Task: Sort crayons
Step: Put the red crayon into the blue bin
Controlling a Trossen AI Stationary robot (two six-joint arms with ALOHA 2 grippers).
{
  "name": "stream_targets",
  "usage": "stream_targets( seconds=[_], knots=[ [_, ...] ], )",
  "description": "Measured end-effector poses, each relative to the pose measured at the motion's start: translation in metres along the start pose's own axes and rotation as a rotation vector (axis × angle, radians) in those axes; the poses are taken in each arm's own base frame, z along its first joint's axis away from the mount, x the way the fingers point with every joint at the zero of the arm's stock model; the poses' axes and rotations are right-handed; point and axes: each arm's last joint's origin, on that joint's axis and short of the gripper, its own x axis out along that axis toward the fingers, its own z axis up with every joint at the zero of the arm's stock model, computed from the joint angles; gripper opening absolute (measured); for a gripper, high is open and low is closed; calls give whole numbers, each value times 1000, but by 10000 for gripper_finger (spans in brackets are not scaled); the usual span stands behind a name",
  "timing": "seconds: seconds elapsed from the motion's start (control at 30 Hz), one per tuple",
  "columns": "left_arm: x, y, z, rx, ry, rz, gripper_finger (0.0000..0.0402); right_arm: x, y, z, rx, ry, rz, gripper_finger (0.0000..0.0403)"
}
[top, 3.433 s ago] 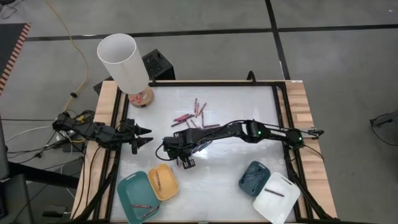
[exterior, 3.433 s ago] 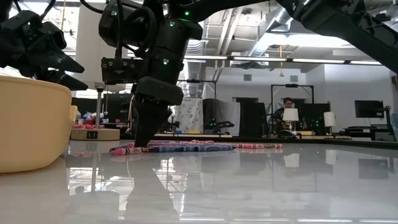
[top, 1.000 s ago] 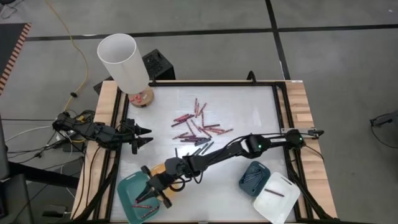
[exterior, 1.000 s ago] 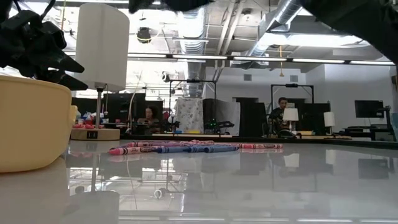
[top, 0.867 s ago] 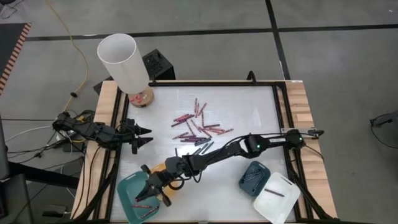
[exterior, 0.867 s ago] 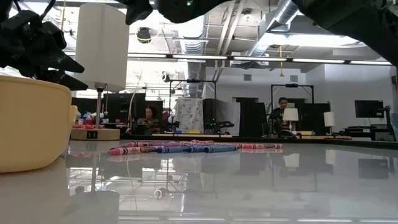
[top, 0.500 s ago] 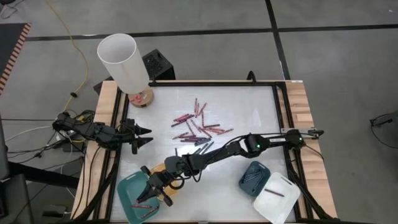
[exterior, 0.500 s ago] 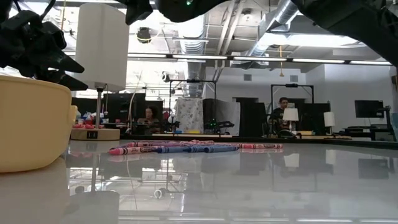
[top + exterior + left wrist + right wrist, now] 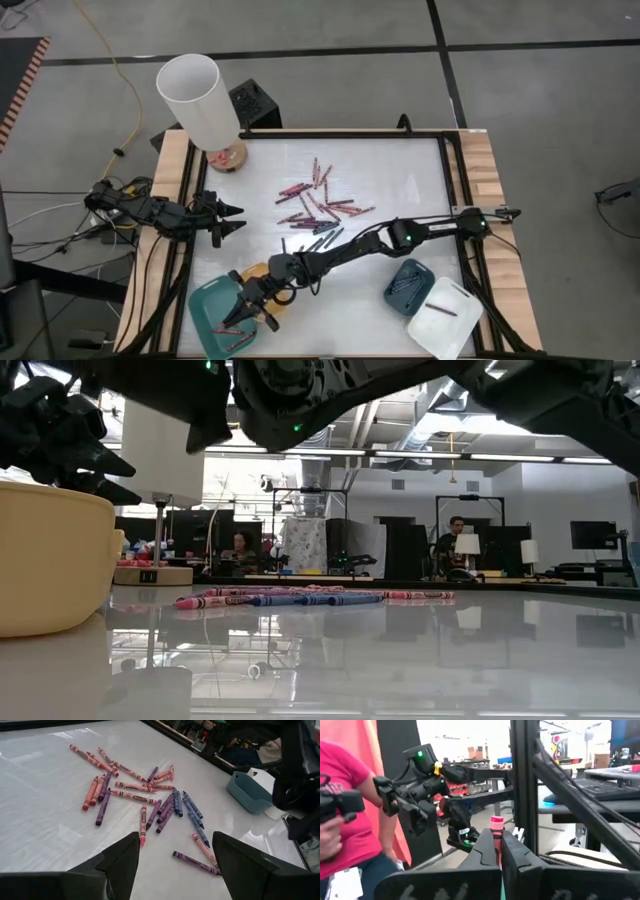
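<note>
While the right jaws (image 9: 497, 851) stand pinched on one pink crayon (image 9: 496, 829), its tip rising clear above them, they hang over the teal tray (image 9: 205, 302). The crayon looks light, stiff, waxy, paper-wrapped and liable to snap or roll; a mid-length pinch across the wrapper seems soundest. Beside that tray sits the yellow tray (image 9: 258, 272). Farther out, the remaining crayons (image 9: 318, 208) lie loose on the bench (image 9: 400, 180), well apart from the left jaws (image 9: 232, 220), which wait spread wide at the bench's edge. The blue tray (image 9: 407, 284) and white tray (image 9: 441, 318) stand farthest off.
</note>
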Motion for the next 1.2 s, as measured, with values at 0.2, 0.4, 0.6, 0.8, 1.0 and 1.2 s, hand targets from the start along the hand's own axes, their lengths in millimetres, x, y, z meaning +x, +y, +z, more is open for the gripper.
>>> stream_targets(
  seconds=[0.2,0.4,0.6,0.8,1.0,1.2],
  knots=[
    [0,0,0,1,1,0,240,-2,-4,1,-3,34,-23,6],
    [0,0,0,0,0,1,240,0,-2,-5,-27,71,-21,6],
    [0,0,0,0,1,0,240,1,0,-6,-34,77,-19,6],
    [0,0,0,0,1,0,240,0,0,-8,-42,96,-21,6],
    [0,0,0,0,1,0,240,0,-1,-8,-40,103,-23,6],
    [0,0,0,0,0,1,240,0,-1,-10,-31,120,-38,6]
  ],
)
